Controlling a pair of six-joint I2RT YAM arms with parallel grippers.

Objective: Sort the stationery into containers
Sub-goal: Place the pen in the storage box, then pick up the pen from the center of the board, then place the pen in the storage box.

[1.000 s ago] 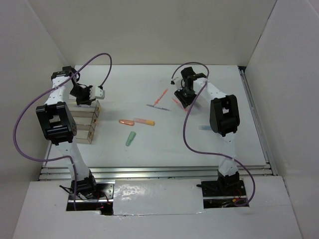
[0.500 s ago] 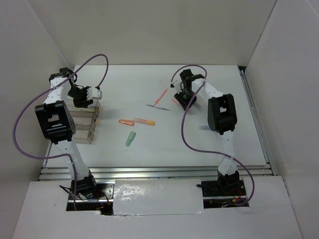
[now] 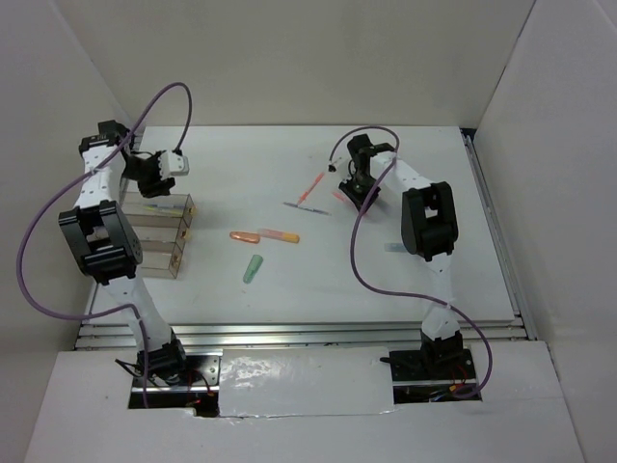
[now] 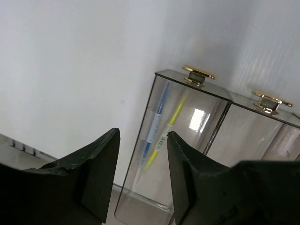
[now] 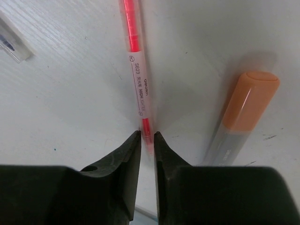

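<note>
My right gripper (image 3: 349, 193) (image 5: 147, 135) is down on the table with its jaws shut on the near end of a pink-red pen (image 5: 136, 70). An orange-capped grey marker (image 5: 239, 117) lies just right of it. My left gripper (image 3: 149, 181) (image 4: 143, 136) is open and empty, above the far end of the clear containers (image 3: 183, 231) (image 4: 206, 112). The end compartment holds a blue pen (image 4: 154, 124) and a yellow pen (image 4: 171, 119). An orange-red pen (image 3: 311, 186), a grey pen (image 3: 301, 205), an orange marker (image 3: 244, 235), a pink-yellow marker (image 3: 280, 235) and a pale green cap (image 3: 253, 269) lie mid-table.
White walls close in the table at the left, back and right. A metal rail (image 3: 496, 231) runs along the right edge. A clear pen end (image 5: 11, 44) lies at the left of the right wrist view.
My left gripper has risen a little, still above the containers. The right gripper has stayed low at the pink-red pen.
</note>
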